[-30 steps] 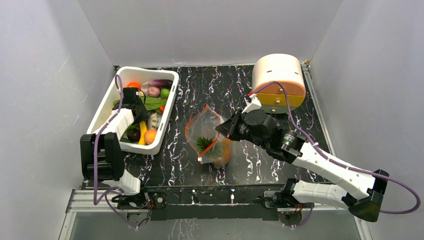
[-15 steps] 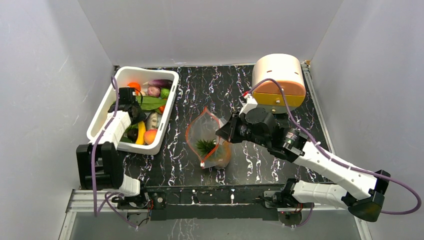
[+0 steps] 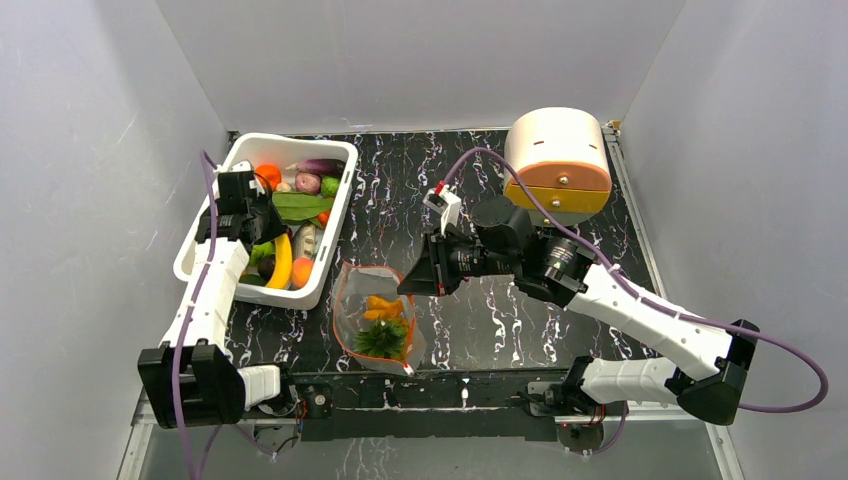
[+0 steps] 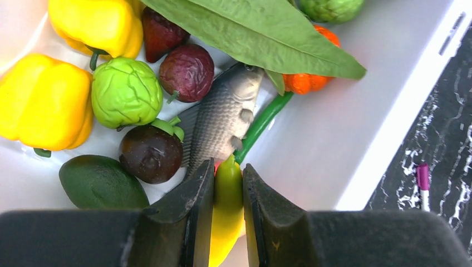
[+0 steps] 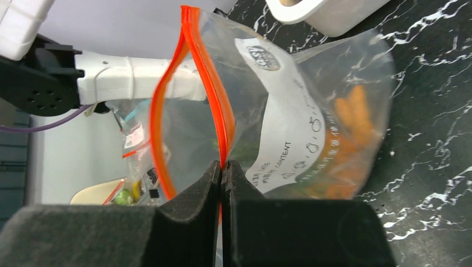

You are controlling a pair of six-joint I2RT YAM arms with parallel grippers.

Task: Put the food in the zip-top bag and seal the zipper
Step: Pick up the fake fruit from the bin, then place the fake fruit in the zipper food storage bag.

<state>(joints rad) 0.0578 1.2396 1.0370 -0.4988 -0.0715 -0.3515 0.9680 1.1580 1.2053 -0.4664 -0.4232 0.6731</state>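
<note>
Orange-red zipper (image 5: 216,117) sits pinched flat between the closed fingers of the right gripper (image 5: 222,167), which grips one lip of the zip-top bag (image 3: 372,322) and holds its mouth agape. In the last second that arm has swung the bag a little to the left and toward the near edge, close beside the near corner of the white tub (image 3: 336,210). I judge the carry from tub to bag is now short. The left gripper (image 4: 228,173) has risen over the food (image 4: 125,92) in the tub and is clamped narrow on a yellow banana (image 4: 227,211), with the fish (image 4: 220,119) just beyond its tips. An orange piece (image 3: 383,305) and a green leafy one (image 3: 380,340) already lie inside the bag. Most food remains in the tub, and the zipper is unsealed.
</note>
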